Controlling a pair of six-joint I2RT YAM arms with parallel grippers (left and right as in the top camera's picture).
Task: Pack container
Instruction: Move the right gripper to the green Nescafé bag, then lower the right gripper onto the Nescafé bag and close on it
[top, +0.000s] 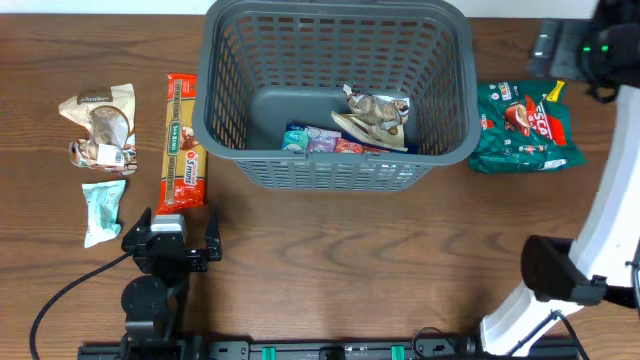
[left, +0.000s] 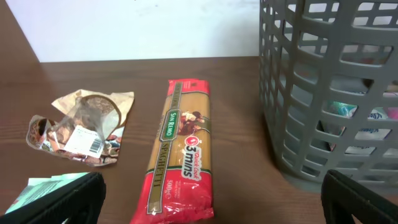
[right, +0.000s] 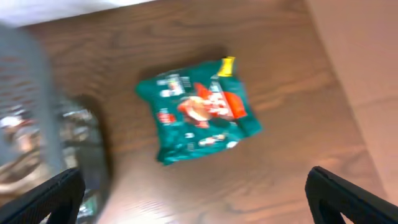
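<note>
So the left gripper is spread wide with nothing in it, parked low near the front edge of the surface. Straight ahead of it is a long spaghetti packet lying lengthwise, its near end just short of the fingers. Left of that sit a small pale green sachet and a crumpled brown wrapper, both apart from the spaghetti.

The basket stands at the back middle. From the wrist view there's a strip of bare wood between its base and the spaghetti. A few packets are piled in its front right part.

The right gripper is also wide apart and holds nothing. It hangs over a green snack bag that lies between the basket and the surface's right edge. That view's blurry. There's a broad stretch of open wood in front of the basket.
</note>
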